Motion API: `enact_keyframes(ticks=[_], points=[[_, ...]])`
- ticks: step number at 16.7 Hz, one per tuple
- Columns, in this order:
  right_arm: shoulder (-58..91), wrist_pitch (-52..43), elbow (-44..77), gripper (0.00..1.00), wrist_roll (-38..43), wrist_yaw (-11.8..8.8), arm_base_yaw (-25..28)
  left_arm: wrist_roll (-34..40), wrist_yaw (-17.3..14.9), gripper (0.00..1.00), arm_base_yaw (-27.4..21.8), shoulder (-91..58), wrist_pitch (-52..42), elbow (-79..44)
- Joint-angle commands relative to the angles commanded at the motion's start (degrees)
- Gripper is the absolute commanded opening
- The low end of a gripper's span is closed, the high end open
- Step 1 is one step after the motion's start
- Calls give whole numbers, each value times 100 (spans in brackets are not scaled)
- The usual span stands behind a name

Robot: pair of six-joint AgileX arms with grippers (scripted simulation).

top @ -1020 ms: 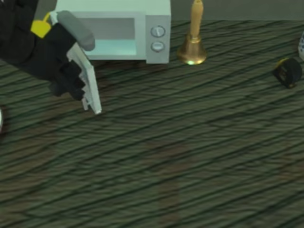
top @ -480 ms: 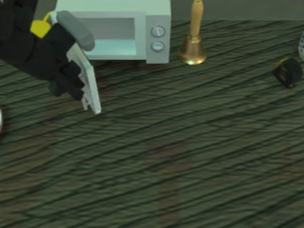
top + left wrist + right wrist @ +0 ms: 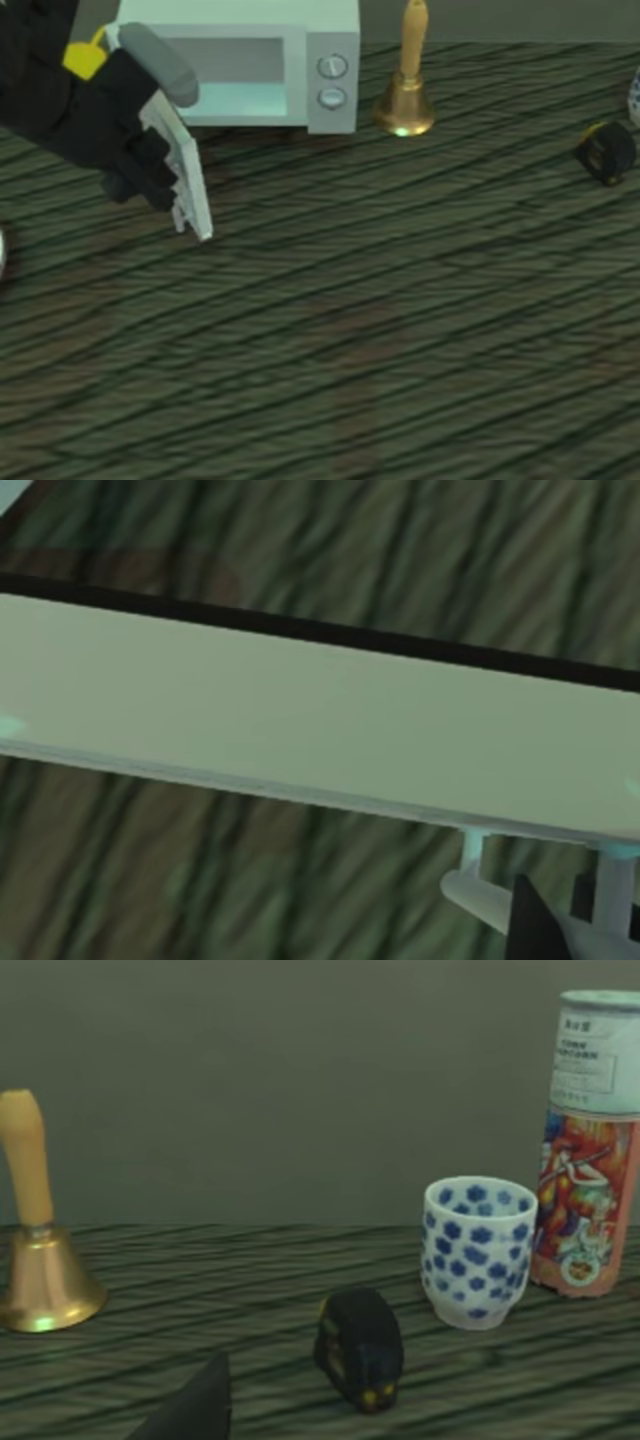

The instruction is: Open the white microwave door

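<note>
A dark, wood-grained surface (image 3: pixel 400 330) with streaks of green and brown fills the top view, a plain grey wall behind it; at the far edge, toward the left, stands the small boxy white microwave (image 3: pixel 290 20), its narrow panel with two round knobs (image 3: pixel 332 82) facing forward.

The white microwave door (image 3: pixel 190 180) — a flat white rectangular panel — stands swung well out from the body, roughly square to the front, so that the pale cavity (image 3: pixel 240 75) shows open behind it; its free edge points out over the surface toward the camera. In the left wrist view the door shows as a broad pale band (image 3: pixel 320 720) edge-on, with its slim handle bar (image 3: pixel 480 895) close to the dark pincer tip.

The left pincer (image 3: pixel 150 175) sits right against the door at its handle side, the black arm reaching in from the top-left corner; it looks pressed onto the handle, though the fingers are mostly hidden by the arm and the panel, so I cannot tell for certain.

The right arm is parked off to the right, out of the top view; its wrist camera looks across a brass hand bell with a wooden grip (image 3: pixel 35 1260), a small black tape measure (image 3: pixel 360 1350), a white cup with blue flowers (image 3: pixel 478 1250) and a tall printed can (image 3: pixel 590 1140); only a dark sliver of its own pincer shows, state not readable.

As a judgement, the task is all but done — the door is open wide; what may be left is letting go and backing the left arm away without nudging the panel.
</note>
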State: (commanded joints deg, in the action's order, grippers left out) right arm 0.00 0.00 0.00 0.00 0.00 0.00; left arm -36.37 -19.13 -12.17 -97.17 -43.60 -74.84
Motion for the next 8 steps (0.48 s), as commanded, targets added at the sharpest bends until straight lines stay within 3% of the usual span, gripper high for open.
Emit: enact_keyframes(ticks=[4, 8], points=[[0, 0, 0, 100, 0, 0, 0, -9, -24, 0, -9, -14, -14, 15], [0, 0, 0, 100, 0, 0, 0, -478, -188, 0, 176, -50, -208, -44]])
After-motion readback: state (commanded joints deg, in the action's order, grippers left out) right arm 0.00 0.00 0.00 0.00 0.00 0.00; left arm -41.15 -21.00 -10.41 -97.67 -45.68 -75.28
